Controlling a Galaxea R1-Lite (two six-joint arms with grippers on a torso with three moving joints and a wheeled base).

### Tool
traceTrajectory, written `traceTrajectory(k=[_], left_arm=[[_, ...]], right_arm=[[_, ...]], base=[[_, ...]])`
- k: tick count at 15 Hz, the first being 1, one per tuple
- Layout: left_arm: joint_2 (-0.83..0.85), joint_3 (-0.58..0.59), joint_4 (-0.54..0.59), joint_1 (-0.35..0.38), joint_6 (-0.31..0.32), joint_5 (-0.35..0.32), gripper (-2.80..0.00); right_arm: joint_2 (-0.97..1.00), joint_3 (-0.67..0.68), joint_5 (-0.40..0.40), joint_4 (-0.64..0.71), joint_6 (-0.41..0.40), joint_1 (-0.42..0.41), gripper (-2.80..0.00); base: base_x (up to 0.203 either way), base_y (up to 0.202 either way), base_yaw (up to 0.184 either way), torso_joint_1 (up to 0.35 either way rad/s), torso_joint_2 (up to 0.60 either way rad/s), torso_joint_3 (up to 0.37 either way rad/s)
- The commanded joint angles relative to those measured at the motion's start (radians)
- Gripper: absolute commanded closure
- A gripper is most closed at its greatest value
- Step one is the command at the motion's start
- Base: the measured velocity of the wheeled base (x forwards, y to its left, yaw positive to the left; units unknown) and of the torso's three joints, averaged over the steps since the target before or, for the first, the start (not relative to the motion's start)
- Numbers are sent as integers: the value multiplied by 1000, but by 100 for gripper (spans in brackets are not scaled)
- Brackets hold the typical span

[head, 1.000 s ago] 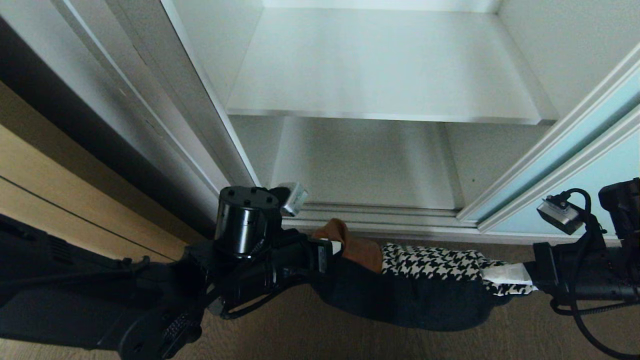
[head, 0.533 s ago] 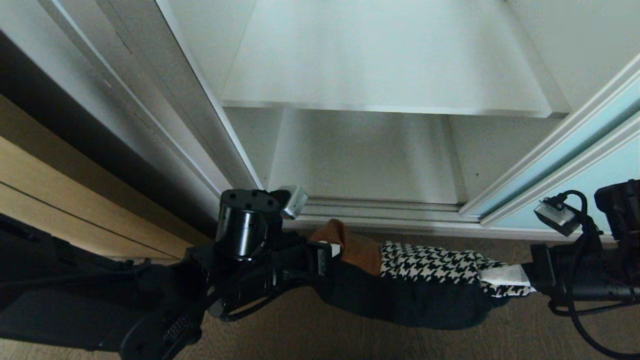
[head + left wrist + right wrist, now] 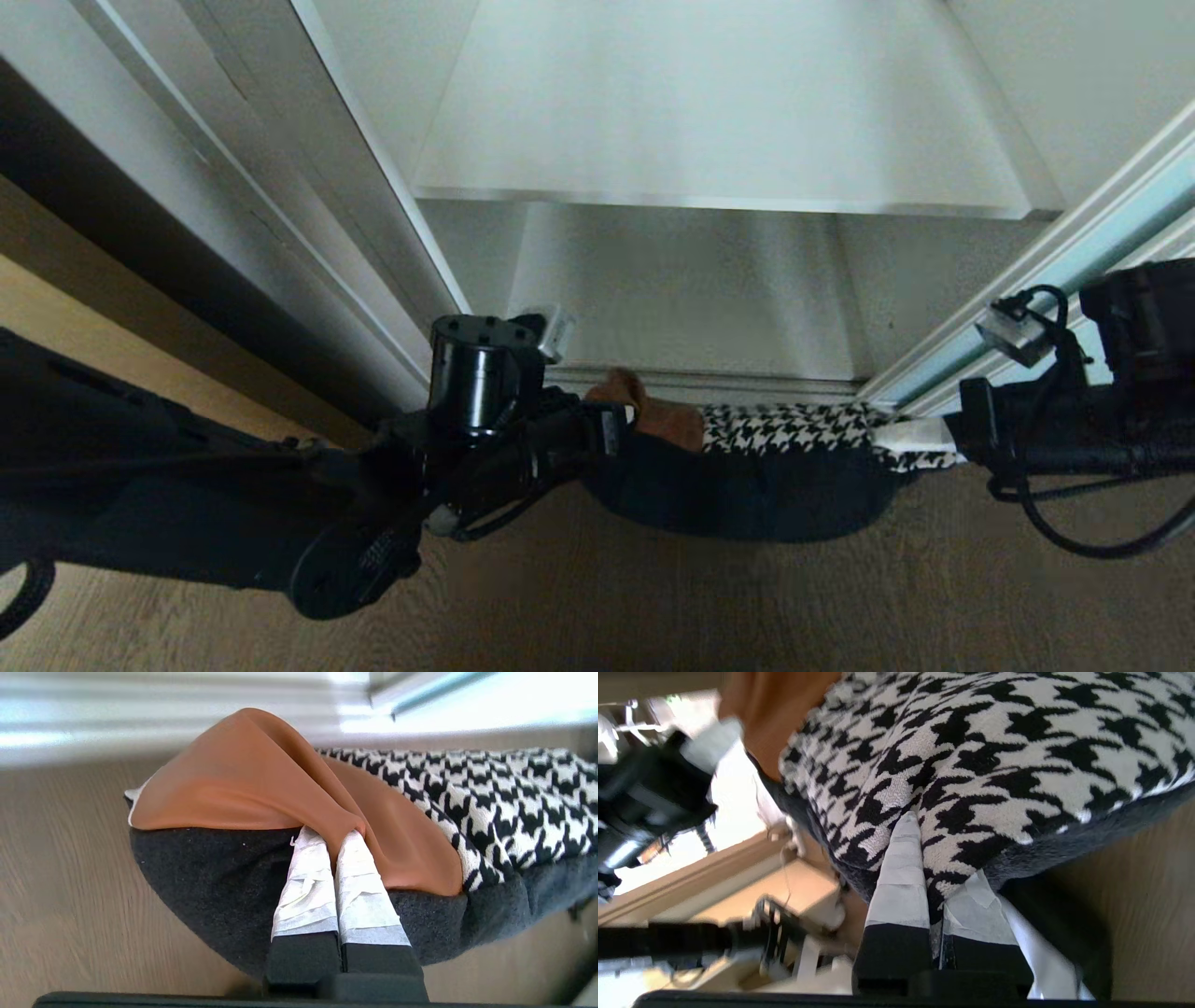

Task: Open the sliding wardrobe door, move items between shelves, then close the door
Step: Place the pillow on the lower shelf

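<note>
Head view: the folded bundle of black, rust-brown and houndstooth clothes [image 3: 747, 467] hangs between both grippers, above the brown wood-grain floor [image 3: 653, 607] and just in front of the wardrobe's bottom track. The left gripper [image 3: 621, 434] clamps the bundle's rust-brown end; the right gripper [image 3: 920, 439] clamps the houndstooth end. The frosted pale aqua sliding wardrobe door [image 3: 1074, 266] stands at the right, leaving the compartment open. The flat white laminate shelf [image 3: 728, 121] is bare; its front edge lies above the bundle, with open room beneath.

Left wrist view: the taped fingers [image 3: 308, 891] are pressed together on a rust-brown fold.

Right wrist view: the taped fingers [image 3: 901, 877] pinch the houndstooth edge.
</note>
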Motion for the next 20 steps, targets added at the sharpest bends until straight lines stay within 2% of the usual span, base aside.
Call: traceTrajectory(k=[1,6,8,9,11,14,17,20], left_arm=[[43,-77,-6,35,-3,-2,0],[226,-303,-81,122,6,-1,0],[297,-377,-119,159,8,-5,0],[332,-398,-160,175,10,-7,0],[391,-468,-256,195,38,-9,0],[427,-537,-291,210,74,-18,0],[521,-547,-290,219,73,-38,0],[598,-538,-286,224,68,-39,0]], right_arm=[[93,-133,6,-1,2,0,0],[321,-391,12,-10,-3,0,0],[423,-469,13,-73,-4,-5,0],[460,-484,14,-152,-5,-7,0],[508,-485,18,-346,-3,-9,0],[557,-475,51,-569,-2,-9,0],[641,-470,77,-631,-5,-30,0],[715,-424,77,-633,-11,-64,0]], base=[[0,0,0,0,0,0],[0,0,0,0,0,0],[0,0,0,0,0,0],[0,0,0,0,0,0],[0,0,0,0,0,0],[0,0,0,0,0,0],[0,0,0,0,0,0],[0,0,0,0,0,0]])
